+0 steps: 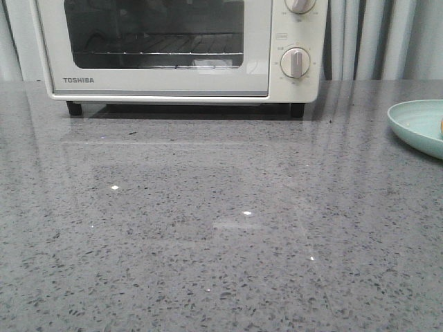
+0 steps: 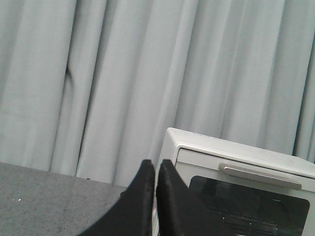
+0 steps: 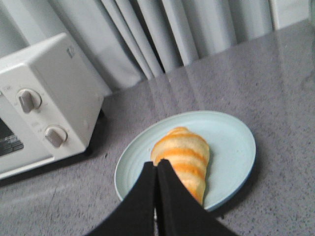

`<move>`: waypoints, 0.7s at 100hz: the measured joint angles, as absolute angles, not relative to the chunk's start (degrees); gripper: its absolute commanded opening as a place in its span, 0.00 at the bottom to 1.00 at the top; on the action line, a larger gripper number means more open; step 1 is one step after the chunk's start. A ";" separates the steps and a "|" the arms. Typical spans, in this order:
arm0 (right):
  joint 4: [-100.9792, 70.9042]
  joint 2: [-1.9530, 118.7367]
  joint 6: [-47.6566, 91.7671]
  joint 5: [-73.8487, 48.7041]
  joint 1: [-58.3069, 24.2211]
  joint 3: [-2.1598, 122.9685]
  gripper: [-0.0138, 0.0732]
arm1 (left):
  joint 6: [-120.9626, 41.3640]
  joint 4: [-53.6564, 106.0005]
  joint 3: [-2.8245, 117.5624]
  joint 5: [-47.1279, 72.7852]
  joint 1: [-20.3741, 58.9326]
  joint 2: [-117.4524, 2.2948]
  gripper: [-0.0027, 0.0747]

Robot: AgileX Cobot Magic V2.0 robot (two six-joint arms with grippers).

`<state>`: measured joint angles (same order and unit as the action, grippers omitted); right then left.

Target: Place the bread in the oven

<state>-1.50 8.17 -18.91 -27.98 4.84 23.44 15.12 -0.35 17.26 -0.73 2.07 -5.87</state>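
The bread point(image 3: 183, 160) lies on a pale plate point(image 3: 231, 142) on the counter point(image 1: 208, 228), right of the oven point(image 1: 173, 83). It looks soft and light; hold its thick middle gently. Both hands, left point(image 2: 155, 169) and right point(image 3: 157, 172), are closed and empty.

Neither arm shows in the front view. In the left wrist view the left hand point(image 2: 155, 169) appears as two black fingers point(image 2: 140, 196) pressed together, tips meeting with only a thin seam between them, nothing held. In the right wrist view the right hand point(image 3: 156, 169) looks the same: two black fingers point(image 3: 172, 201) closed tip to tip, a narrow line between them, empty and raised above the counter. The wrists themselves are out of sight.
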 measured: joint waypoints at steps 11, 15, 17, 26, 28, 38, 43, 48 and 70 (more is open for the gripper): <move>-5.71 12.66 -13.38 -32.29 4.84 28.26 0.08 | 15.12 -1.35 21.66 1.07 4.37 -10.32 0.01; -6.68 14.38 -12.35 -33.76 4.84 29.84 0.08 | 15.12 -1.47 23.33 1.81 5.40 -11.83 0.01; -6.96 15.27 -12.00 -34.69 4.84 30.77 0.08 | 15.12 -1.47 24.15 2.29 5.94 -13.07 0.01; -7.61 18.64 -10.52 -38.77 4.84 34.80 0.08 | 15.12 -1.61 27.45 3.20 8.38 -17.11 0.01; -7.72 19.43 -10.30 -39.70 4.84 35.68 0.08 | 15.12 -1.61 28.18 3.17 8.75 -17.74 0.01; -7.84 22.71 -9.42 -43.36 4.84 39.46 0.08 | 15.12 -1.67 31.38 3.69 11.56 -22.29 0.01; -7.95 23.89 -9.32 -44.76 4.84 41.15 0.08 | 15.12 -1.67 32.84 3.69 12.86 -24.69 0.01; -7.95 24.93 -9.18 -46.09 4.84 42.96 0.08 | 15.12 -1.67 34.33 3.69 14.12 -27.53 0.01; -8.09 28.20 -7.86 -50.78 4.84 48.20 0.08 | 15.12 -1.67 41.57 3.87 19.20 -38.66 0.01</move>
